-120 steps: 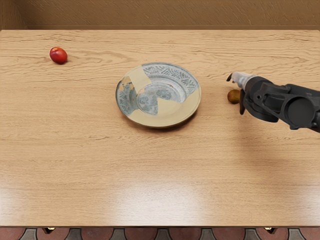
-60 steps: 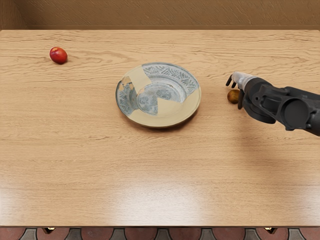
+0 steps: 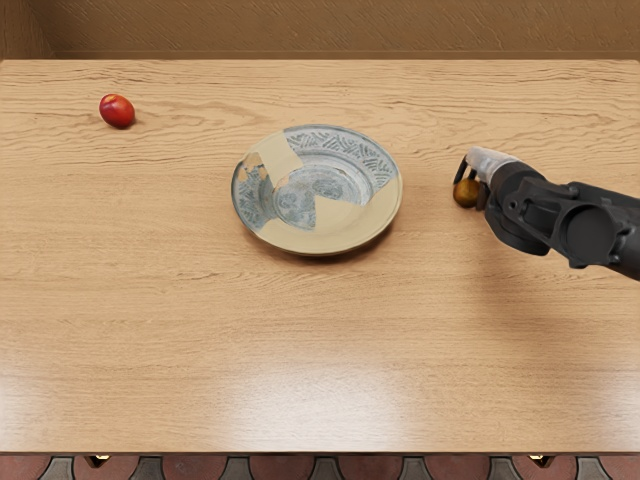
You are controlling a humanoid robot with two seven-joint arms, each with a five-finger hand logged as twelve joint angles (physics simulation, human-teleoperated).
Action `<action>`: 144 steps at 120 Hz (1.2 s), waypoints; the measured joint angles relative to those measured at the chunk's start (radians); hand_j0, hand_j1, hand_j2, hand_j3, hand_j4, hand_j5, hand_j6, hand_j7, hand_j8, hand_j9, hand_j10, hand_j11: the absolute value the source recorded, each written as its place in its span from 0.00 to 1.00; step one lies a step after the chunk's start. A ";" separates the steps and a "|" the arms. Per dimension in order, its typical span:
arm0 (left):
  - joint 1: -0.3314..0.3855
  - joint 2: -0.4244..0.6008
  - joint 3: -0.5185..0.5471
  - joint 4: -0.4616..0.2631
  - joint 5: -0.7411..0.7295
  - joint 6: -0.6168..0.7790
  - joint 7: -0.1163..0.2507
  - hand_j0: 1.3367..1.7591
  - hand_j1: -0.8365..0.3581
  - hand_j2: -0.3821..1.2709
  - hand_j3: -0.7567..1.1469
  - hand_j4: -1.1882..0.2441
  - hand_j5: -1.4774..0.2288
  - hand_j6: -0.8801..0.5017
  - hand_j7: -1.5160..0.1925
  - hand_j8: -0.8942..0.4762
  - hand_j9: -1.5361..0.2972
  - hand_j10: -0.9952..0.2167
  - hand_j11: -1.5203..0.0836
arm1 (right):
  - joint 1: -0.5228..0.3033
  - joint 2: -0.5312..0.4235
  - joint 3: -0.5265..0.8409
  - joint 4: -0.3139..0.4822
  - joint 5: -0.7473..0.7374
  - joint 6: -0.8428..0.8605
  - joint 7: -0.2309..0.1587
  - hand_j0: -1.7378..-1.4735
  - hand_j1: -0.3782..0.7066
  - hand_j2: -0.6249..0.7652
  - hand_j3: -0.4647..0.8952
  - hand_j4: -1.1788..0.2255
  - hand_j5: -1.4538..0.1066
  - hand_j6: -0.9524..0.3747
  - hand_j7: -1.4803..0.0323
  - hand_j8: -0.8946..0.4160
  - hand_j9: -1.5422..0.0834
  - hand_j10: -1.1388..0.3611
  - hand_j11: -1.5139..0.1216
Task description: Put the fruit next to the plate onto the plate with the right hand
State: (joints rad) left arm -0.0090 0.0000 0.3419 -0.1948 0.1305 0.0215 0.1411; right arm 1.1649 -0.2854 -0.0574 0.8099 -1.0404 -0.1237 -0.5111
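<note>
1. Table: light wooden table (image 3: 300,380) fills the view, grain running left-right, glossy patch near the front edge.
2. Dark, bulky right arm (image 3: 585,222) comes in from the right edge, approx. mid-height, slanting up-left.
3. Right hand (image 3: 487,172) sits at the arm's tip, pale grey on the back w/ dark fingers (image 3: 459,172). They are curled round the small round brown fruit (image 3: 464,194), one hooked over its top-left side.
4. Brown fruit: smooth, dull golden-brown, ball-shaped, far smaller than the plate. Its right side is hidden by the hand. It sits low at the table surface, right of the plate and apart from the rim, not on it.
5. Round shallow ceramic plate (image 3: 388,200) lies at centre: grey-blue patterned surface w/ plain tan patches, nothing on it.
6. Small glossy red fruit (image 3: 117,110) lies far left, well apart from plate and hand.
7. Brown wall (image 3: 320,28) runs behind the table's far edge.
</note>
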 joint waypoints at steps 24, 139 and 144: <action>0.000 0.000 0.000 0.000 0.000 0.000 0.000 0.76 0.99 0.23 0.40 0.83 0.87 0.64 0.89 0.65 0.84 0.82 0.95 | -0.002 0.000 0.001 0.000 0.003 -0.011 0.000 0.32 0.61 0.46 0.34 0.43 0.41 0.33 0.46 0.32 0.45 0.47 0.43; 0.000 0.000 0.000 0.000 0.000 0.000 0.000 0.76 0.99 0.23 0.40 0.83 0.87 0.64 0.89 0.65 0.84 0.82 0.95 | 0.121 -0.100 0.114 0.234 0.074 -0.056 -0.085 0.32 0.60 0.60 0.34 0.42 0.29 0.34 0.34 0.31 0.35 0.37 0.33; 0.000 0.000 0.000 0.000 0.000 0.000 0.000 0.76 0.99 0.23 0.40 0.83 0.87 0.64 0.89 0.65 0.84 0.82 0.95 | 0.138 -0.102 0.115 0.252 0.080 -0.053 -0.090 0.32 0.61 0.60 0.34 0.43 0.29 0.34 0.34 0.32 0.35 0.37 0.33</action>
State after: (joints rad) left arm -0.0086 0.0000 0.3420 -0.1948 0.1305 0.0215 0.1411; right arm 1.3033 -0.3878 0.0572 1.0615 -0.9608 -0.1770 -0.6013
